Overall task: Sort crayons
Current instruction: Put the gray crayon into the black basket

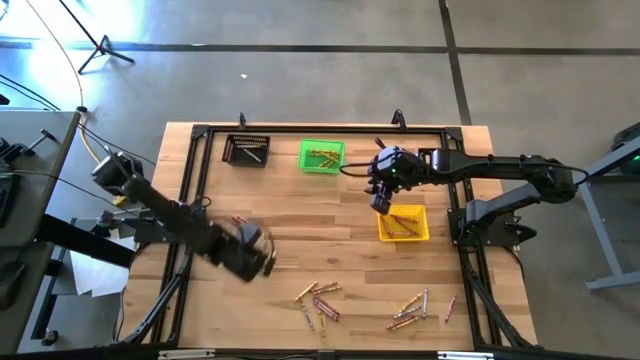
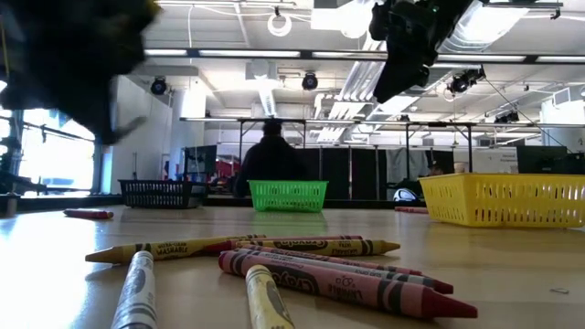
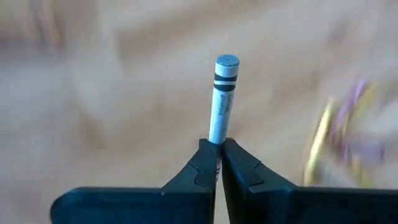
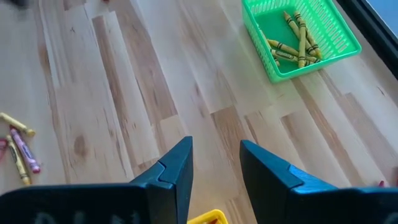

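We see the left gripper (image 3: 217, 163) clamped on a grey crayon (image 3: 223, 99) protruding past its fingertips; right gripper (image 4: 214, 163) part open.

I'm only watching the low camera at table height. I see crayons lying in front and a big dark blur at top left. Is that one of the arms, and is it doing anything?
Observer: Yes, that is the left arm. Its wrist camera shows the left gripper shut on a grey crayon, which sticks straight out from between the fingers.
Operator: And the dark thing at top right?
Observer: That is the right gripper. From above, it hangs by the back edge of the yellow bin, open, holding nothing.
Operator: I can't see into the green bin. Anything inside?
Observer: The right wrist camera looks down into the green bin: several yellow-gold crayons lie in it.
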Robot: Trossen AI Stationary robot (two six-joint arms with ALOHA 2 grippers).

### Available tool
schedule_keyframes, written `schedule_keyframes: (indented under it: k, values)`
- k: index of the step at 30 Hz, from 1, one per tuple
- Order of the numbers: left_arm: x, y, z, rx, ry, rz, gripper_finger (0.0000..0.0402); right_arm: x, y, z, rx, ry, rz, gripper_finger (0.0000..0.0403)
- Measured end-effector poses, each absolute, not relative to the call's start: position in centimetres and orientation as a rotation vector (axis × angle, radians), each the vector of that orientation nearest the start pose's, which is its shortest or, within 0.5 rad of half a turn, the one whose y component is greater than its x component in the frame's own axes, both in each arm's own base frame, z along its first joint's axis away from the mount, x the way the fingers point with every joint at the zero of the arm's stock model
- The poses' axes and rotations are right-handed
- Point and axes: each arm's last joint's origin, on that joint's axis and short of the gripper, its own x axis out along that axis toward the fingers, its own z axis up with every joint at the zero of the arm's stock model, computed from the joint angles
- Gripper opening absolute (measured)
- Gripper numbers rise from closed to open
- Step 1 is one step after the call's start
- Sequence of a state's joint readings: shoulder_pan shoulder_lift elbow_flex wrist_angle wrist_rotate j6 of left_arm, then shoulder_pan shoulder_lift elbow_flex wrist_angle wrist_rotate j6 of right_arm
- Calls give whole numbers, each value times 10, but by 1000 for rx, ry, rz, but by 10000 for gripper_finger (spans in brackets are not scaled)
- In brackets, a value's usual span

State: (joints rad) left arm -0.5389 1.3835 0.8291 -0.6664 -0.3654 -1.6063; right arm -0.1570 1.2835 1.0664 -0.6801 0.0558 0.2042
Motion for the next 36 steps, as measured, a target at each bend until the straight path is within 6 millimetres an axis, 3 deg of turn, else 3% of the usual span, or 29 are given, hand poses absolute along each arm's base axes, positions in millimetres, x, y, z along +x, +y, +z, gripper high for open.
schedule_keyframes:
  k: [7,14,18,23,31,36]
  values:
    - [225,-13,212,-602,815,946,1,255,-42,287,313,858,-327,116]
    - [209,93,215,-456,863,1212,1,254,-44,288,375,831,-429,116]
    - [195,136,217,-459,858,1242,1,254,-46,288,380,812,-503,116]
    - [180,164,217,-455,895,1188,2,252,-54,288,431,782,-594,116]
    - [174,181,204,-349,1056,1112,50,249,-66,288,450,749,-705,116]
    - [178,188,199,-343,1034,1079,84,248,-71,288,493,735,-733,116]
